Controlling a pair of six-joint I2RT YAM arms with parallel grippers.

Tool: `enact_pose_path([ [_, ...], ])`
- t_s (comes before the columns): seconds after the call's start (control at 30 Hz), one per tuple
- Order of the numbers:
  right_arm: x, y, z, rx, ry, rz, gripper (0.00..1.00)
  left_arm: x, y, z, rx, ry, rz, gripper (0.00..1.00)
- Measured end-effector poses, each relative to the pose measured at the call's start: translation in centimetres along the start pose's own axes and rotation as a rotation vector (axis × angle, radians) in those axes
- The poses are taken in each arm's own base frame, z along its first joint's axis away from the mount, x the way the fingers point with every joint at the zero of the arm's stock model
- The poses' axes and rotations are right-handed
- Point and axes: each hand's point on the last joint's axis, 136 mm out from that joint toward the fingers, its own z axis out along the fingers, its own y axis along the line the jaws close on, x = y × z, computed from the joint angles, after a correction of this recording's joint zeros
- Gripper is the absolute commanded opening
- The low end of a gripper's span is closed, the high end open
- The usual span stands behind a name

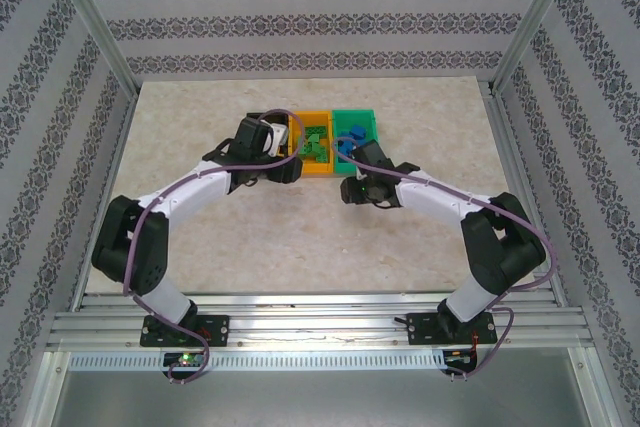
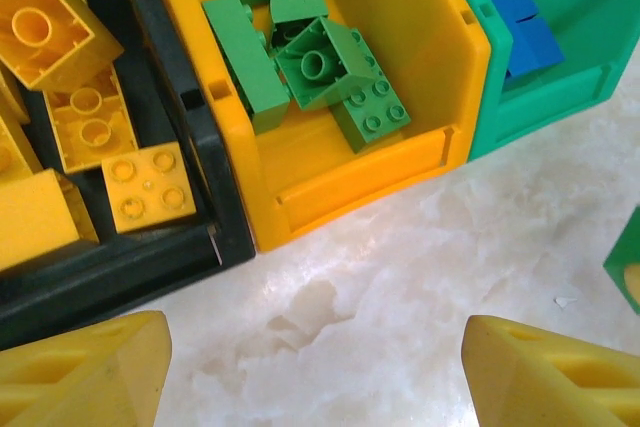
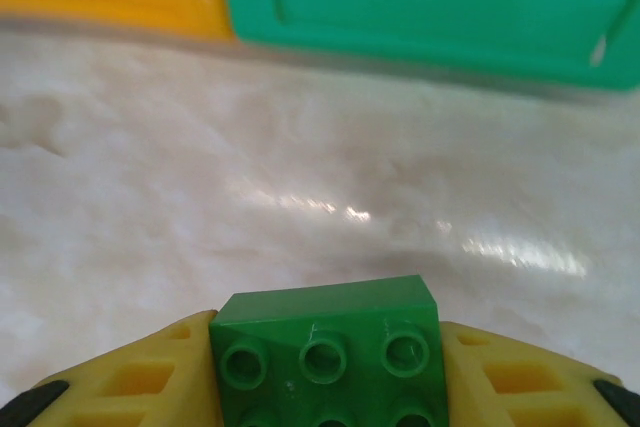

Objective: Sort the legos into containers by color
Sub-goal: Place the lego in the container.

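The pale marbled table (image 1: pixel 300 247) carries everything; at its far middle the containers stand joined in a row, black bin (image 2: pixel 150 267) on the left, orange bin (image 2: pixel 420 57) in the middle, green bin (image 2: pixel 560 97) on the right. The left gripper (image 2: pixel 320 377) hangs just near of the black and orange bins, its jaws spread wide with nothing but bare table between them; the right gripper (image 3: pixel 325 367) sits near of the seam between the orange and green bins, its fingers (image 3: pixel 150 387) pressed against both side walls of one green brick (image 3: pixel 325 342); whether that brick is off the table I cannot tell. Yellow bricks (image 2: pixel 60 37) lie in the black bin; green bricks (image 2: pixel 320 67) in the orange; blue bricks (image 2: pixel 520 22) in the green. The held brick is probably light, rigid and smooth-sided, so likely to slip under a loose pinch; the flat opposite walls are the best hold, leaving the studs clear, as it is gripped now.
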Motion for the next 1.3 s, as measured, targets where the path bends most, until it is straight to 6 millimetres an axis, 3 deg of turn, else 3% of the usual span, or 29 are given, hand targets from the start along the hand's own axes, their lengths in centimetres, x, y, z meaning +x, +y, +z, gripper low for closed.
enact_pose_path([
  [0.2, -6.3, 3.3, -0.6, -0.077, -0.107, -0.003, 0.45, 1.1, 0.0, -1.1, 0.015, -0.018, -0.036, 0.76],
  [0.4, -12.8, 5.9, 1.1, -0.145, -0.176, 0.005, 0.47, 2.6, 0.2, -1.7, 0.022, -0.009, -0.069, 0.76],
  [0.67, -18.4, 7.6, 4.0, -0.213, -0.201, 0.021, 0.68, 3.5, 0.9, -3.0, 0.025, -0.042, -0.121, 0.83],
  [0.73, -18.4, 7.9, 4.4, -0.221, -0.195, 0.014, 0.68, 3.6, 1.6, -3.5, 0.015, -0.059, -0.144, 0.89],
  [0.87, -17.4, 7.9, 4.4, -0.220, -0.178, 0.003, 0.68, 3.4, 2.6, -4.5, -0.012, -0.105, -0.165, 0.90],
  [0.9, -16.7, 7.7, 4.2, -0.216, -0.170, -0.001, 0.68, 3.4, 2.9, -4.9, -0.024, -0.127, -0.165, 1.00],
  [1.0, -14.1, 6.2, 2.8, -0.188, -0.151, -0.015, 0.67, 3.2, 4.0, -6.6, -0.074, -0.211, -0.168, 1.00],
  [1.1, -12.2, 3.9, -0.6, -0.150, -0.184, -0.025, 0.68, 3.2, 5.5, -8.3, -0.143, -0.297, -0.175, 1.00],
  [1.3, -10.7, -2.8, -10.4, -0.045, -0.424, 0.005, 0.71, 3.2, 9.6, -10.7, -0.346, -0.422, -0.200, 1.00],
])
